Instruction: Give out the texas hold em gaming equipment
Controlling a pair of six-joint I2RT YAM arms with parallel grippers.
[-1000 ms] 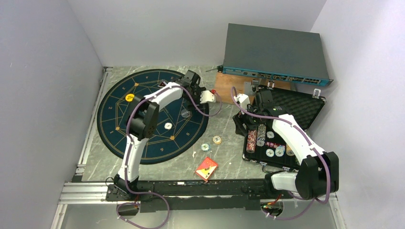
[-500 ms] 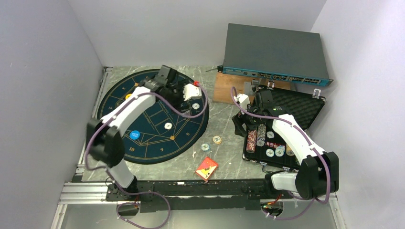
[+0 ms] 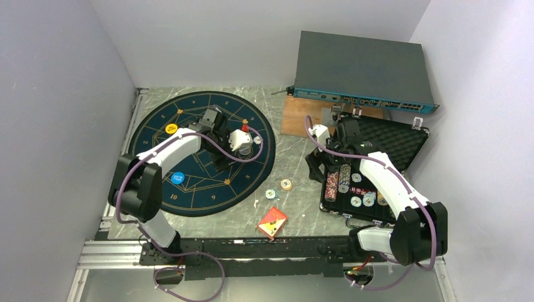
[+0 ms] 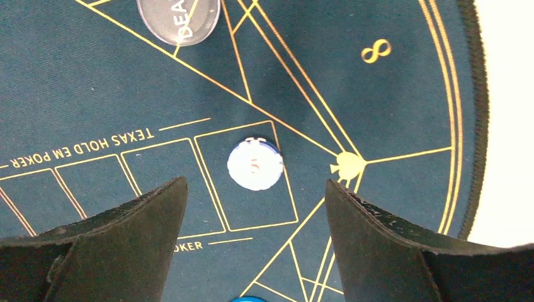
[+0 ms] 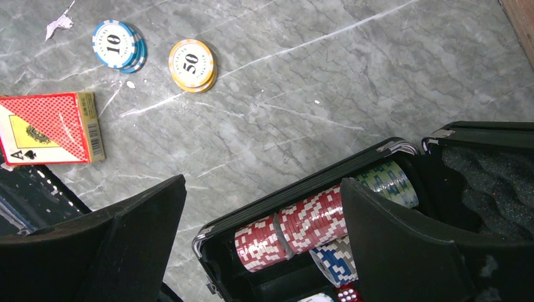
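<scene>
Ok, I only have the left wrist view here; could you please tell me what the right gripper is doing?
Observer: The right gripper hangs open above the black case, at its left edge, over rows of red-and-white chips.
Operator: Thank you; are any chips lying outside my view?
Observer: Yes, blue 10 chips and yellow 50 chips sit on the marble table, left of the case.
Operator: And the cards?
Observer: A red card pack lies on the table, towards its near edge.

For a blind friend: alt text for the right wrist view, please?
Open black jaws frame a black case of red chips on a marble table. Beyond lie blue chips, yellow chips and a red card box.
</scene>
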